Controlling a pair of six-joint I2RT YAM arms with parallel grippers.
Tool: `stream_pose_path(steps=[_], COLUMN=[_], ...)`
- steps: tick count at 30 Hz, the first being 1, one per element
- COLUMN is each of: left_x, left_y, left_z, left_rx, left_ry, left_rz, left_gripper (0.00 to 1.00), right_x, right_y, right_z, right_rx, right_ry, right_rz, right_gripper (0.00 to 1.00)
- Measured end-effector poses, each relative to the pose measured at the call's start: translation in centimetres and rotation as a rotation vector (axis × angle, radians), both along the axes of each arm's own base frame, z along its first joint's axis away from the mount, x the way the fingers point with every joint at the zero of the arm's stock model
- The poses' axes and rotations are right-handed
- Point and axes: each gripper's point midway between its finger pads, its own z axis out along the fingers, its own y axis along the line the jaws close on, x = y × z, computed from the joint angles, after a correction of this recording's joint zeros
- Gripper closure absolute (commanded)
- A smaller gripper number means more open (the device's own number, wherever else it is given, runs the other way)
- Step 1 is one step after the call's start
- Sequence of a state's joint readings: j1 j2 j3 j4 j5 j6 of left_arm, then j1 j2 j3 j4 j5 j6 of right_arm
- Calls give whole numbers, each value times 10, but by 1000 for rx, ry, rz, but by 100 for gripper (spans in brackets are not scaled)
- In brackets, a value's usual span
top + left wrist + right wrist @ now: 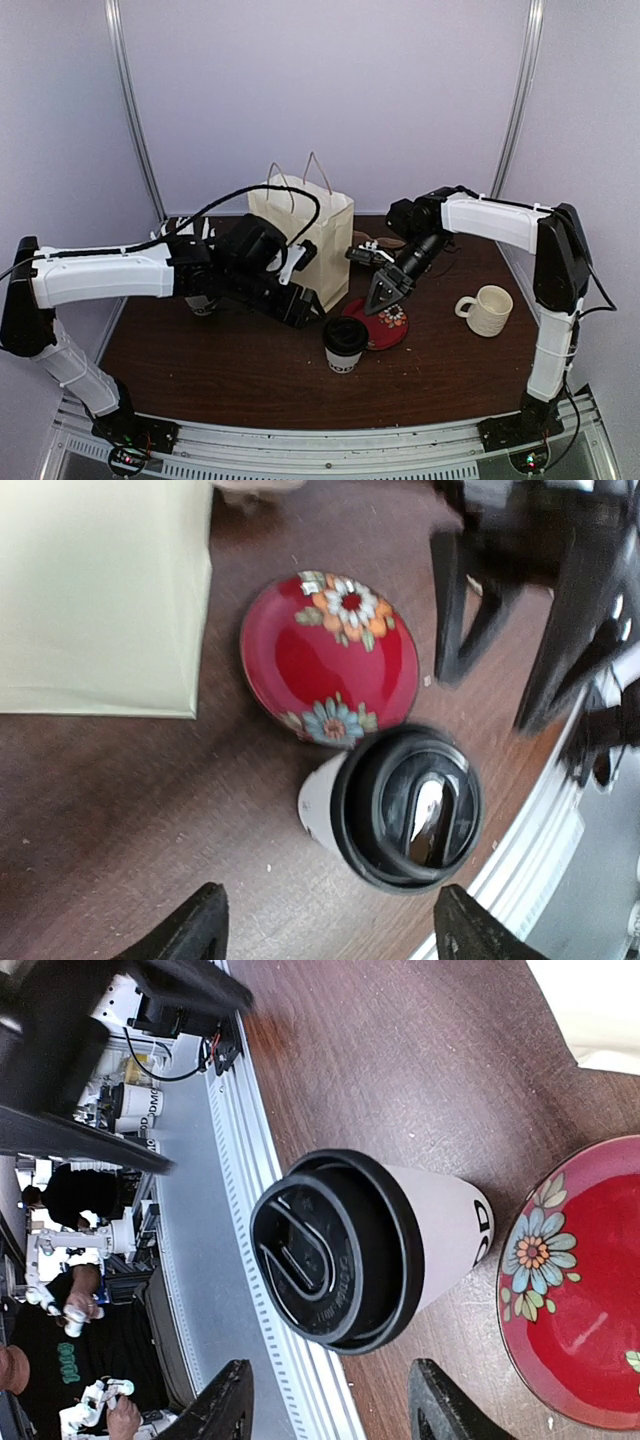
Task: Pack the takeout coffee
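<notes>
The counter (pixel 220 360) is dark brown wood grain, scuffed and dotted with pale specks in the left wrist view. A ribbed metal rail (pixel 330 440) runs along its near edge, where both arm bases are bolted. Plain pale walls close in the back and sides, with two slim metal uprights (pixel 130 100) rising at the corners. Beyond the rail, the right wrist view catches a cluttered workroom with a person in a black shirt (pixel 60 1360), blurred.

The takeout coffee cup (pixel 345 350) stands upright on the counter, near the middle, with its black lid (pixel 345 333) pressed on. It sits outside and in front of the cream paper bag (pixel 305 235). It is just beside the near-left rim of a red flowered plate (pixel 385 325); whether they touch is unclear.

The left tool (pixel 328 925) hangs above the cup with its fingers spread wide, released and grasping nothing. The right tool (pixel 330 1400) hovers over the plate's far side, also released, its fingers apart and empty.

A cream ribbed mug (pixel 490 310) stands well apart to the right. Another paper cup (pixel 203 303) is partly hidden behind the left arm.
</notes>
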State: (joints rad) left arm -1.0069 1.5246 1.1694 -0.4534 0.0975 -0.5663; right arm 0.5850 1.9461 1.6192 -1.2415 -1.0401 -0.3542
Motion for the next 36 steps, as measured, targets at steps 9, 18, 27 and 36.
stream_pose_path(steps=[9, 18, 27, 36], left_x=[44, 41, 37, 44], left_y=[12, 48, 53, 58], left_z=[147, 201, 221, 213], left_rx=[-160, -257, -323, -264], left_ry=[-144, -67, -65, -193], left_rz=[301, 493, 502, 459], left_gripper=[2, 2, 3, 3], right_x=[0, 3, 9, 6], right_y=[-9, -12, -11, -16], right_z=[17, 25, 24, 23], right_rx=[-7, -13, -30, -35], right_ry=[-96, -133, -148, -174], right_rz=[16, 16, 16, 50], right_gripper=[44, 44, 44, 45])
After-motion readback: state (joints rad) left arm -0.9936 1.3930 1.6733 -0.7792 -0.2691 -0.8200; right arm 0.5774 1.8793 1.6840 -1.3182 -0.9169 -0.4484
